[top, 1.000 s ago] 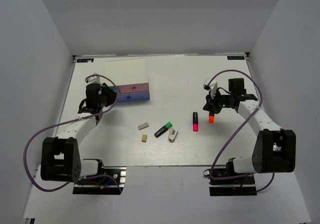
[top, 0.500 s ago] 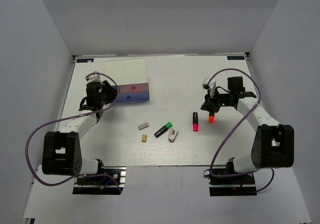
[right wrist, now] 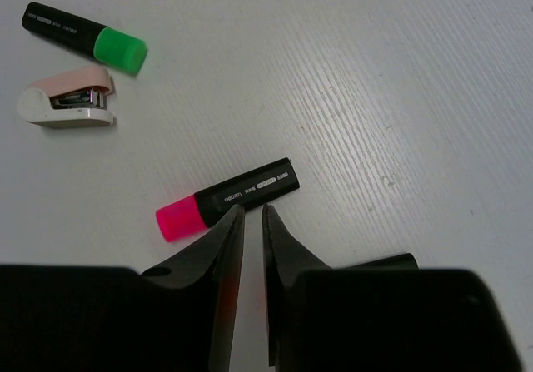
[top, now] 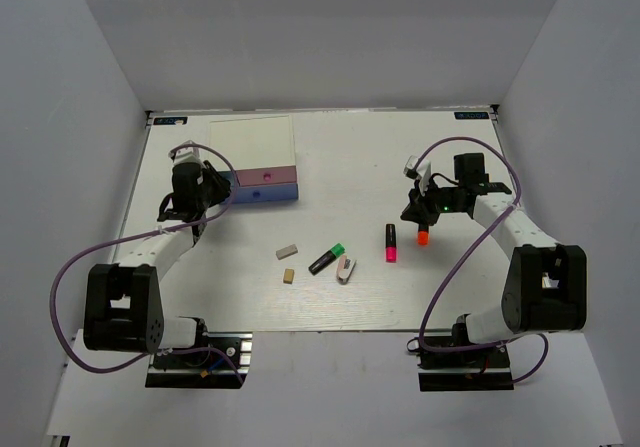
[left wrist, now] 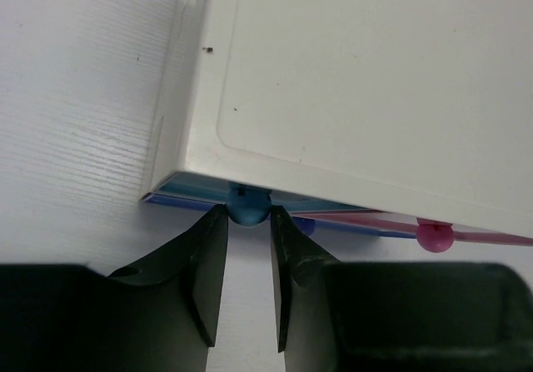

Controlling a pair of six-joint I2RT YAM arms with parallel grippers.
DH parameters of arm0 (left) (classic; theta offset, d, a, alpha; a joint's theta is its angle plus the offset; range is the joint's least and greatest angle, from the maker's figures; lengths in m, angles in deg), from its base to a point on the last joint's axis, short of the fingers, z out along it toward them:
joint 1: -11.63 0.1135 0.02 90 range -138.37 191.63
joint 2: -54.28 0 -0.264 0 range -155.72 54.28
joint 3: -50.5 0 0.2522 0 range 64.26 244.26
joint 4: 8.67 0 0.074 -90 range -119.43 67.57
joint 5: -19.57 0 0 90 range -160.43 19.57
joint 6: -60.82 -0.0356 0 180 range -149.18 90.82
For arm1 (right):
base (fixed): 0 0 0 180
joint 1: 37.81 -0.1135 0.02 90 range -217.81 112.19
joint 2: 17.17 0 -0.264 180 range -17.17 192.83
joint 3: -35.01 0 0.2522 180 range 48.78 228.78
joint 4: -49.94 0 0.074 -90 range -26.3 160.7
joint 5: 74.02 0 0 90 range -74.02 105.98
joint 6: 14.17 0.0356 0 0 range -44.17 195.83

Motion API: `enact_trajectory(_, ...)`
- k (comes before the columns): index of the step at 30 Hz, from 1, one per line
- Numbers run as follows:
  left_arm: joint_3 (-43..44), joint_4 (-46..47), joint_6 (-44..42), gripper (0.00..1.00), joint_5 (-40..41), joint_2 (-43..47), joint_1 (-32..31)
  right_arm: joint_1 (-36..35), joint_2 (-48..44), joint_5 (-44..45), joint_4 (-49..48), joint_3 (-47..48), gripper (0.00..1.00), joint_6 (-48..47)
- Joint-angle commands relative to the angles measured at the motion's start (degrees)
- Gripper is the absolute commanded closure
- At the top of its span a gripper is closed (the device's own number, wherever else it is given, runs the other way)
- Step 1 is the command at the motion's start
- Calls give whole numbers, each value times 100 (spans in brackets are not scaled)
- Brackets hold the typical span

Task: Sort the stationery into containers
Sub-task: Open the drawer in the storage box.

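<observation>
left claw [left wrist: 247,226] at the near-left corner of the drawer box [left wrist: 358,81], narrow, its 2 fingers [left wrist: 206,260] set on either side of a blue knob [left wrist: 248,204] and pinching it. knob on the light blue front [left wrist: 187,186], just under the white top. further along the same face, a pink knob [left wrist: 435,236] on the pink front [top: 282,173], plus a second blue knob half hidden behind 1 finger. box itself at the far left of the counter [top: 340,147], with the darker blue front [top: 282,193] below the pink one in the top view.

right claw [right wrist: 254,212] well apart from the box, over on the right side, fingers nearly together with only a thin slit between. sits directly over the black end of the orange-red marker [top: 423,236], bright end poking out toward the near edge. faint orange-red glow on the inner face of 1 finger; cannot tell any actual grip on that marker.

just left of it, pink-red marker [right wrist: 226,199] flat on the counter. further left, green marker [right wrist: 83,37] at a slant, white-pink stapler [right wrist: 67,104] just beside its green end. left again, grey-white eraser [top: 288,252] and, nearer the arms, tan eraser [top: 288,276], apart from each other. all 6 out on the counter, none touching the box.
</observation>
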Motion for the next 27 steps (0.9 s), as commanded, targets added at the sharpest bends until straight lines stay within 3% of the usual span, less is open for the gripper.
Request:
enact_trajectory(1, 195, 324, -35, 63, 103, 81, 45, -5, 27, -139, 39, 231, 79, -123)
enact_trajectory(5, 195, 377, -35, 71, 50, 29, 45, -14, 1, -112, 39, 152, 79, -150)
enact_trajectory(9, 90, 263, -35, 93, 50, 81, 45, -14, -34, -121, -5, 82, 79, -132)
enact_trajectory(12, -41, 193, -35, 100, -81, 143, 45, 3, -26, -139, -22, 90, 78, -132)
enact_trajectory(27, -911, -220, -35, 100, -249, 1241, -7, -5, 62, -183, -23, 108, 76, -115)
